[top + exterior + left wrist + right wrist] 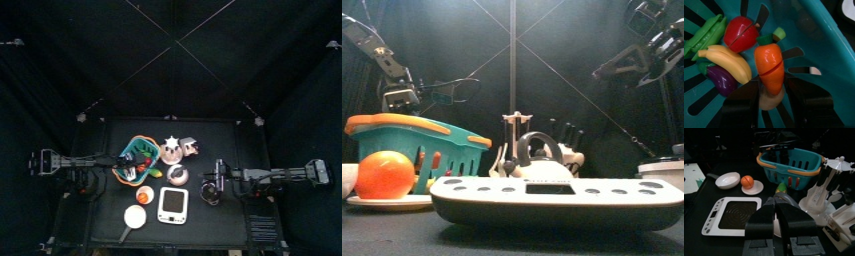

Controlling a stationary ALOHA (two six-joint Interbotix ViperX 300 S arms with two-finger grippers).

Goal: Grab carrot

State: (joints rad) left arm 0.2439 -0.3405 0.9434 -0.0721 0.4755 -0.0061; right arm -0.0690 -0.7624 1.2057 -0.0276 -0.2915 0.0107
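A: How is the left tool (pixel 767 100) placed?

B: It is hung over the teal-green plastic basket (pixel 827 45), and its two dark jaws are spread apart with nothing between them. The jaws are seen as shadowy shapes rising on either side of the lower end of the slim orange toy carrot with a green stub top (pixel 769 67).

A: So where is the carrot found, exactly?

B: Directly ahead of the jaws, lying on the slatted floor of the basket, its length running away from the tool. Just beside it on one side a curved yellow toy banana (pixel 729 61) and a purple toy aubergine (pixel 721 80) are seen; further out a red toy tomato-like piece (pixel 741 32) and green pea pods (pixel 704 32) are found.

A: Which step is judged to be in hand?

B: The approach: the carrot is framed but not yet gripped. A straight descent is probably called for, with the jaws kept astride the carrot's narrow width, then a closing.

A: Any risk?

B: The banana may be nudged or caught, since it lies close against the carrot.

A: And the right tool (pixel 777 210)?

B: It is held apart from the basket, over the surface near a white toy induction cooktop; its jaws appear pressed together, empty.
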